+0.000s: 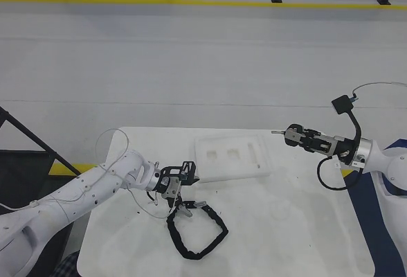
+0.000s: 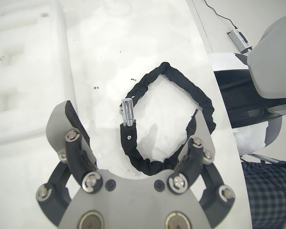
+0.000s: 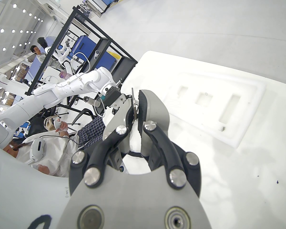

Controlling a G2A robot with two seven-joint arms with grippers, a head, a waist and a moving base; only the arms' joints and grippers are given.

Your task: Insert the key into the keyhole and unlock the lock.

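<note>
Left jaws spread over lock (image 2: 206, 104), right jaws pinching key (image 3: 133, 102), foam tray (image 1: 210, 149) between.

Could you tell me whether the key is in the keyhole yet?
Out: the right hand pinches the key, well away from the chain lock on the table.

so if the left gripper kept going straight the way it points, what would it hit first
Probably the chain lock, at its silver cylinder, which lies right ahead of the open left gripper; depth is unclear, though.
</note>
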